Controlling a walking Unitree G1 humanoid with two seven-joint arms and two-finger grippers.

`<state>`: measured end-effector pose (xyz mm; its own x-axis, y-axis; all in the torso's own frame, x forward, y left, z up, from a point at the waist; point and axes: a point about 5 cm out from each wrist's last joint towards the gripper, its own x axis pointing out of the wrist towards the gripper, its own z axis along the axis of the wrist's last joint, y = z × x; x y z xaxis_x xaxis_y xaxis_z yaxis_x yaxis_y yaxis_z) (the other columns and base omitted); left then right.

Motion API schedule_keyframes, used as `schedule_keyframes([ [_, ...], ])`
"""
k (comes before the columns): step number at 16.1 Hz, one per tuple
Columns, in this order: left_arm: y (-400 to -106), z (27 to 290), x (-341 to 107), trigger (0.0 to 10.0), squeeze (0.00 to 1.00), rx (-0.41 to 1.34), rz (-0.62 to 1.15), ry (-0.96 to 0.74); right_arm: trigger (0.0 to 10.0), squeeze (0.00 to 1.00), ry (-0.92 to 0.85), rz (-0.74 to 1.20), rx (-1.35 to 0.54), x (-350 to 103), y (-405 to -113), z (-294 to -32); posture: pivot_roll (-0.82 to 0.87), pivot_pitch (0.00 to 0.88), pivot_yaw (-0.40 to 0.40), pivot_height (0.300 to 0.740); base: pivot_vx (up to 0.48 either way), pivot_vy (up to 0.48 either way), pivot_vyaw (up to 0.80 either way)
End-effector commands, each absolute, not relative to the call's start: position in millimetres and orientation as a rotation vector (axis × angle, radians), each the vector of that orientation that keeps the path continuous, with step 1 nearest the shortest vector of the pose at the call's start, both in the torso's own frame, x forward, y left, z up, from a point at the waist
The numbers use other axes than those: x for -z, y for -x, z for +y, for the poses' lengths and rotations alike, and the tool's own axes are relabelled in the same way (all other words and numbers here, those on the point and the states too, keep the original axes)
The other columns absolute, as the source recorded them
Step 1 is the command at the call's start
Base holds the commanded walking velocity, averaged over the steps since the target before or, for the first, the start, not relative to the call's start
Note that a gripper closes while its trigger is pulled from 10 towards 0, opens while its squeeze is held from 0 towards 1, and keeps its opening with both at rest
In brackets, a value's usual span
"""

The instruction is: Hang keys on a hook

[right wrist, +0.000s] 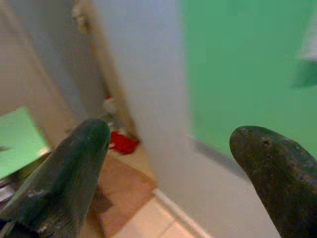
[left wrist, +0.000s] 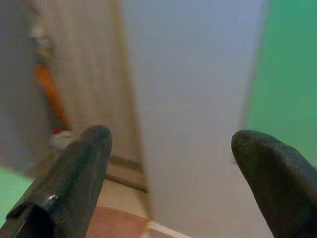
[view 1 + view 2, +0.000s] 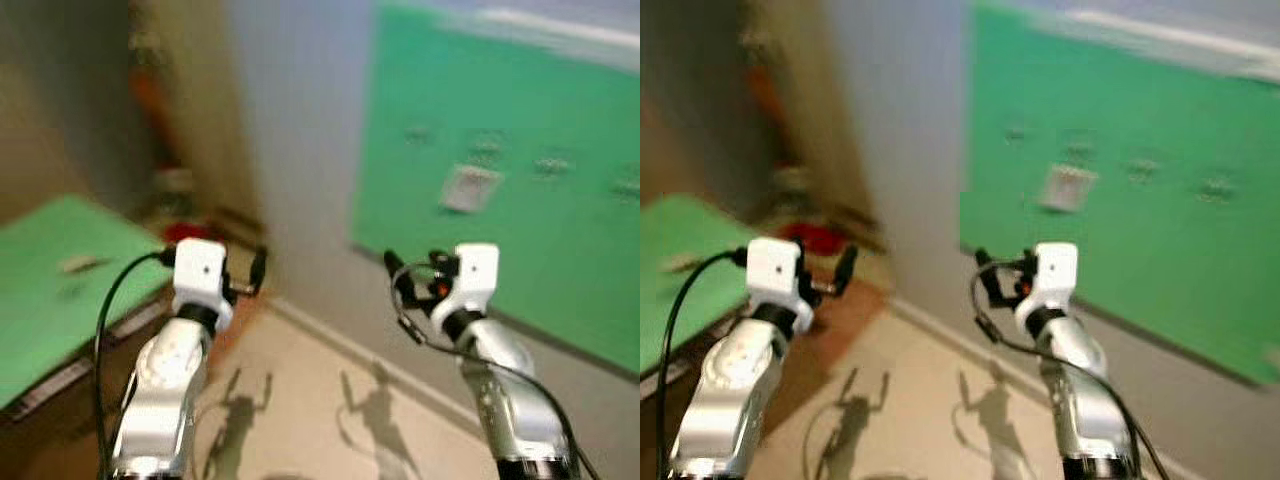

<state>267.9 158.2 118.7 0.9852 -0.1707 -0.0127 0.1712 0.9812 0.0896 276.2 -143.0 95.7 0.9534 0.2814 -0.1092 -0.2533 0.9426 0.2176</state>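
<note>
A big green panel (image 3: 520, 170) covers the wall ahead of the right gripper (image 1: 171, 173), and a pale grey wall corner (image 3: 300, 150) rises between the two arms. Beyond the left gripper (image 2: 171, 173), off to its outer side, lies a green-topped table (image 3: 60, 290) with a small pale object (image 3: 85, 263) on it, too smeared to name; it could be the keys, though I cannot say. On the panel, up past the right gripper, sit a whitish square plate (image 3: 470, 187) and a row of small blurred fittings (image 3: 552, 162), possibly hooks. Something red (image 1: 123, 142) lies on the floor by the corner. Both grippers are raised, fingers spread wide with nothing between them. Everything is motion-blurred.
</note>
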Motion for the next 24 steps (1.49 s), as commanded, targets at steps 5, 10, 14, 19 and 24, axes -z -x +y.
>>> schedule_keyframes([
  [5, -272.5, 169.5, -120.6, 10.0, 0.0, 0.121, 0.021, -0.103, 10.0, 0.0, -0.216, 0.169, -0.293, -86.0, -276.1, -142.0, 0.04, 0.0, 0.029, 0.74, 0.0, 0.0, 0.77],
  [10, -278.4, 175.0, -124.2, 10.0, 0.0, 0.081, 0.032, -0.118, 10.0, 0.0, -0.203, 0.185, -0.318, -79.8, -276.4, -139.8, 0.05, 0.0, 0.027, 0.74, 0.0, 0.0, 0.76],
  [14, -282.2, 176.0, -124.8, 10.0, 0.0, 0.032, 0.04, -0.169, 10.0, 0.0, -0.198, 0.207, -0.324, -74.2, -276.9, -140.1, 0.05, 0.0, 0.024, 0.74, 0.437, 0.0, 0.38],
  [19, -285.9, 174.6, -125.3, 10.0, 0.0, 0.018, 0.044, -0.176, 10.0, 0.0, -0.197, 0.209, -0.343, -71.5, -276.3, -138.1, 0.05, 0.0, 0.02, 0.74, 0.466, 0.0, 0.0],
  [24, -290.2, 178.9, -122.5, 10.0, 0.0, -0.008, 0.076, -0.256, 10.0, 0.0, -0.193, 0.201, -0.358, -72.2, -276.5, -136.6, 0.05, 0.0, 0.018, 0.74, 0.477, 0.0, 0.0],
])
